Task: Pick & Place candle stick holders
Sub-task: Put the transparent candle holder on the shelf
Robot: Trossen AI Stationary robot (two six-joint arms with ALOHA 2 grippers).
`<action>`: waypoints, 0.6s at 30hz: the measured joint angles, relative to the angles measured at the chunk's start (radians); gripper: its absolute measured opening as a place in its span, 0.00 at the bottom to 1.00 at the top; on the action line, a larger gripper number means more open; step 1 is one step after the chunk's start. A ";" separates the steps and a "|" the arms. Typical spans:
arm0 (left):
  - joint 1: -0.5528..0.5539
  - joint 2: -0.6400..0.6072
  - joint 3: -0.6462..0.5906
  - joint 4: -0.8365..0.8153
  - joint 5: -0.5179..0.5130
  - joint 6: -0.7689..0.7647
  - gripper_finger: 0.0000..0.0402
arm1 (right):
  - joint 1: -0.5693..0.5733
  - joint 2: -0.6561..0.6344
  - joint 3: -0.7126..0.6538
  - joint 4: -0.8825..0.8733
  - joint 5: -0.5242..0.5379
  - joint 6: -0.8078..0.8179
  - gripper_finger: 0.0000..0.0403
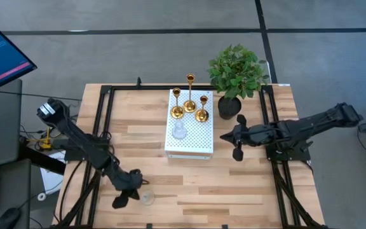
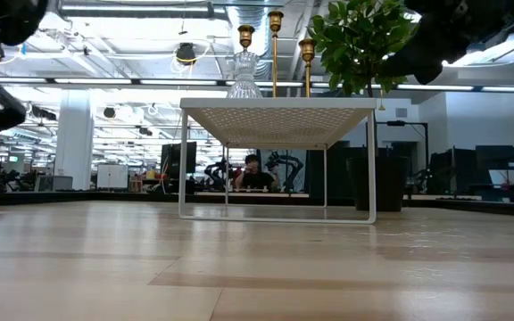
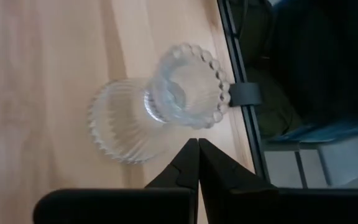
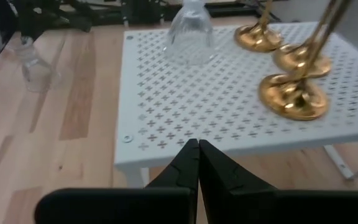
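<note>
Four holders stand on the white perforated box [image 1: 190, 130] at table centre: three gold candle stick holders [image 1: 190, 102] grouped at its far end, and one clear glass holder [image 1: 180, 131] nearer the middle. The second glass holder [image 1: 147, 197] remains on the table [image 1: 234, 191], close to the near edge and well apart from the box.

Left gripper [image 1: 126, 191]: positioned just beside the second glass holder. In the high view the holder lies at about 3 o'clock from the fingertips, near but with no contact visible. The left wrist view shows the fingers [image 3: 188, 168] pressed together with nothing between them. The holder [image 3: 157, 106] stands upright, long axis vertical, directly ahead of the closed tips (ribbed base down, beaded cup up).

Right gripper [image 1: 237, 137]: hovers at 3 o'clock of the box, fingers [image 4: 191, 165] likewise closed and empty, aimed at the box edge.

Judgement: the left arm is clearly the nearer to the remaining holder. Its fingers must first spread to straddle the upright stem. The box lies at roughly 1 o'clock from the holder.
</note>
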 joint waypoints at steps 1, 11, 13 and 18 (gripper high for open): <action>-0.008 0.020 0.000 0.019 -0.001 0.000 0.01 | 0.005 0.015 0.000 0.006 0.000 0.009 0.00; -0.016 0.255 -0.001 0.252 -0.110 0.055 0.01 | 0.007 0.101 0.000 0.031 0.001 0.018 0.00; -0.013 0.283 -0.002 0.275 -0.167 0.092 0.01 | 0.000 0.100 0.000 0.036 0.002 0.018 0.00; 0.023 0.310 -0.002 0.352 -0.335 0.236 0.01 | -0.005 0.092 0.000 0.048 0.002 0.018 0.00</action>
